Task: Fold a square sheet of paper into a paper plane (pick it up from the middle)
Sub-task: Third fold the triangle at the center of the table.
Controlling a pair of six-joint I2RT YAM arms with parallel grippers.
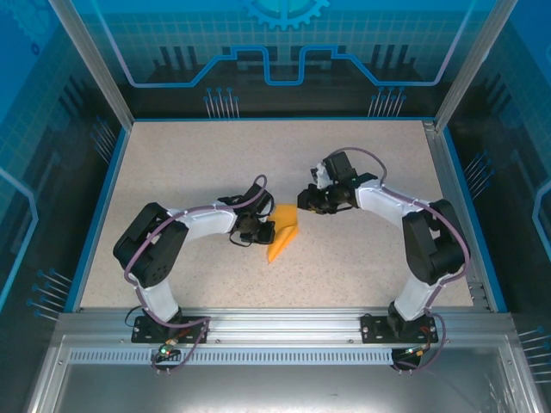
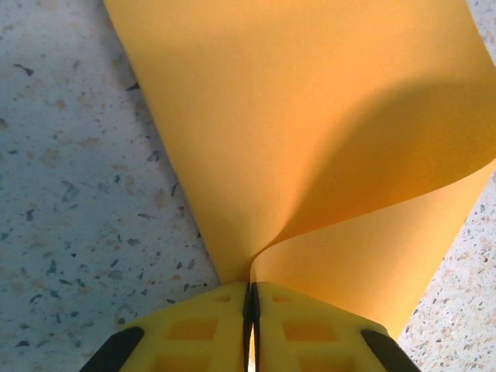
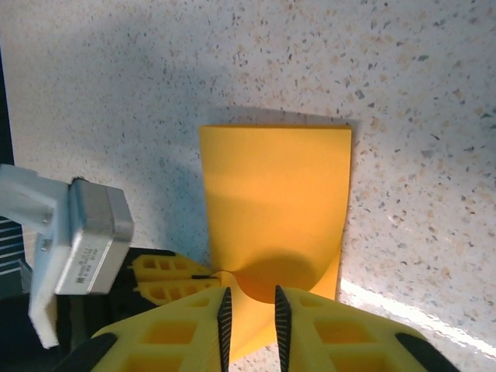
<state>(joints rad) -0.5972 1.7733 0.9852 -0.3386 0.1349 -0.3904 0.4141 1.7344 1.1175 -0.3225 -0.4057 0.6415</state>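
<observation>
The square sheet of paper is orange-yellow and lies mid-table, buckled into a raised curl where it is pinched. My left gripper is shut on its left edge. In the left wrist view the yellow jaws meet on the sheet at the left gripper. My right gripper hovers at the sheet's far end. In the right wrist view the right gripper is open with a narrow gap, and the curled paper sits just past and below it. The left gripper's fingers pinch the sheet beside it.
The speckled tabletop is bounded by a blue rim and an aluminium frame at the near edge. The left wrist's grey camera block sits close to the right gripper's left side.
</observation>
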